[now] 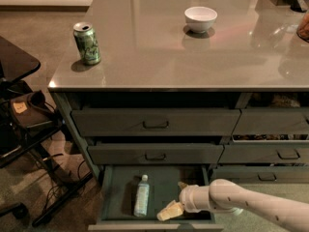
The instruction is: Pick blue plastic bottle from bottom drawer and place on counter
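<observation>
Bottle: slim pale-blue plastic bottle with a white cap (142, 195), lying in the open dark grey-green bottom drawer (114, 197), cap toward the cabinet.
Claw: pale two-finger claw (170, 200), inside the same drawer just right of the bottle, fingers apart, holding nothing.
Table: glossy grey-brown table (159, 57), carrying a green soda can (87, 43) and a white bowl (201, 19).

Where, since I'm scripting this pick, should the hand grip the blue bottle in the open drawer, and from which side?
Grip the blue plastic bottle across its mid-body, probably from above: it lies flat in the bottom drawer, cap toward the back, long sides free. The hand sits in the drawer just right of it.
</observation>
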Robot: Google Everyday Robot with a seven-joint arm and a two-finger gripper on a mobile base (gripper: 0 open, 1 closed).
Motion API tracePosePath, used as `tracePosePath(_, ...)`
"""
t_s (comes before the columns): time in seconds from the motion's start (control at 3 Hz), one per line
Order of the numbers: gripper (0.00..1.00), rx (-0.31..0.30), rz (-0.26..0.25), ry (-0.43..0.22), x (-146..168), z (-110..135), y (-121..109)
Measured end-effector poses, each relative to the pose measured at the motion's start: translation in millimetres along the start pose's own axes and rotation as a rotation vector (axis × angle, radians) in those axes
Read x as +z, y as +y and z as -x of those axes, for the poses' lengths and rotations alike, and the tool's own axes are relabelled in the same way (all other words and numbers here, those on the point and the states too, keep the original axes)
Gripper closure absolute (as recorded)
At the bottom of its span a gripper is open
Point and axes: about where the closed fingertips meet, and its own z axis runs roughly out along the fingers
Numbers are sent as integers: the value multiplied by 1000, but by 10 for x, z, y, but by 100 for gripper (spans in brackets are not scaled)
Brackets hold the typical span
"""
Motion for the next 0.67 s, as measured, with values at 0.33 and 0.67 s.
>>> tracePosePath(0.33,0,54,51,-26,592,-158,-97)
tracePosePath(0.67,0,104,38,-53,825,-259,-296)
